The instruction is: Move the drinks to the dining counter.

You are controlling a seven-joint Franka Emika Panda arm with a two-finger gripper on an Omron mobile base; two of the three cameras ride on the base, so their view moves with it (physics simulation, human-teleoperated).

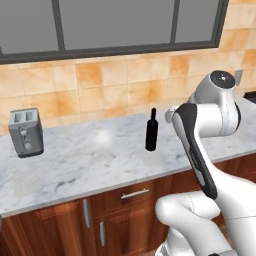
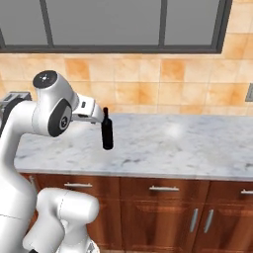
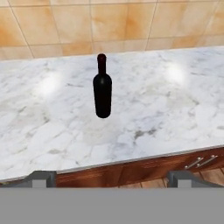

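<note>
One bottle [image 3: 102, 89] stands upright on the surface [image 3: 166, 109]: near-black, glossy glass, a round body narrowing to a slim neck. It sits about mid-depth on the marble, well apart from the one toaster [image 1: 25, 132], a boxy grey metal thing with two slots on top, off to the left by the wall. The surface is white-grey veined marble, polished enough to show two soft glints. Beneath it run reddish-brown wood cabinets [image 2: 163, 207] with slim metal bar handles. Behind, square tan tiles [image 2: 148, 84] rise to a dark-framed window [image 2: 123, 24]. The gripper [image 3: 112, 178] hangs short of the bottle, its two dark tips spread wide, pinching nothing.
</note>
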